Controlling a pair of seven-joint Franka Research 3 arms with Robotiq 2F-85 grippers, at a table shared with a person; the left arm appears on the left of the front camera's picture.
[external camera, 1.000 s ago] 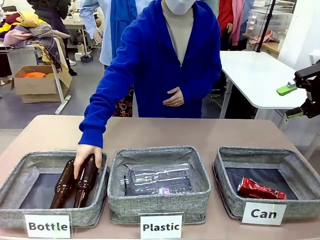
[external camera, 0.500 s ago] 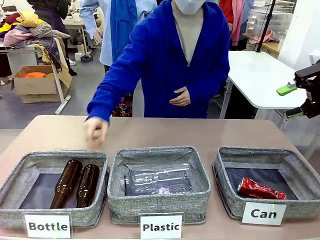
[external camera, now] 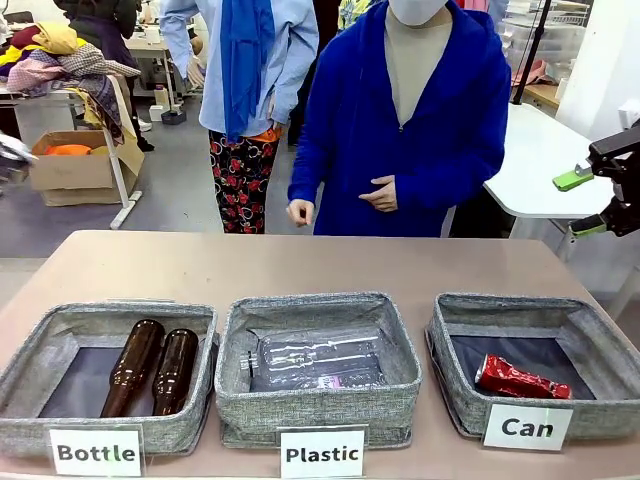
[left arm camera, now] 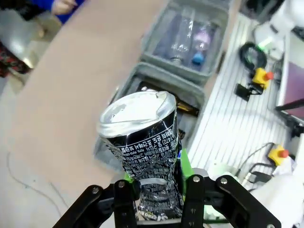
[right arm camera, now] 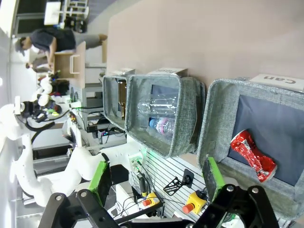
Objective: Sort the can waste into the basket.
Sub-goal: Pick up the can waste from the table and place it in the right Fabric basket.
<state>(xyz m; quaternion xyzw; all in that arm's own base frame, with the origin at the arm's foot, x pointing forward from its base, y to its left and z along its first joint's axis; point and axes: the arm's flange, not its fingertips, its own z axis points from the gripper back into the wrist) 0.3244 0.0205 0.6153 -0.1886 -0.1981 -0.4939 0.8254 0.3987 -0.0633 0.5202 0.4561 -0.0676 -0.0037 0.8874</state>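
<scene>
My left hand (left arm camera: 159, 190): pinching the silver can (left arm camera: 142, 147) between its green pads, low on the can's body.
Silver can, axis: its long axis runs straight out along my fingers, shiny lid pointing away from my wrist, base down between the fingers.
Silver can, look: dark print with white lettering on the wall, which is dented and pinched in at the waist; the lid rim is bent out of round.
Silver can, place: held in the air over the counter (left arm camera: 71, 95), above the near corner of a grey basket seen in my left wrist view.
"Bottle" basket (external camera: 60, 340): far left of the "Can" basket, two brown glass bottles (external camera: 150, 365) lying side by side inside.
"Plastic" basket (external camera: 318, 400): just left of the "Can" basket, two clear plastic bottles (external camera: 315, 355) lying in it.
"Can" basket (external camera: 590, 335): at the right end of the row on the counter, white label at its front.
Red can (external camera: 520, 380): crushed flat, lying on the dark bottom of the "Can" basket, long axis left-to-right and tilted slightly.
My right hand (right arm camera: 156, 178): spread wide and empty, up off the counter to the right of the "Can" basket.
Person (external camera: 420, 120): in a blue coat at the far side of the counter, behind the "Plastic" basket, hands off the counter.
</scene>
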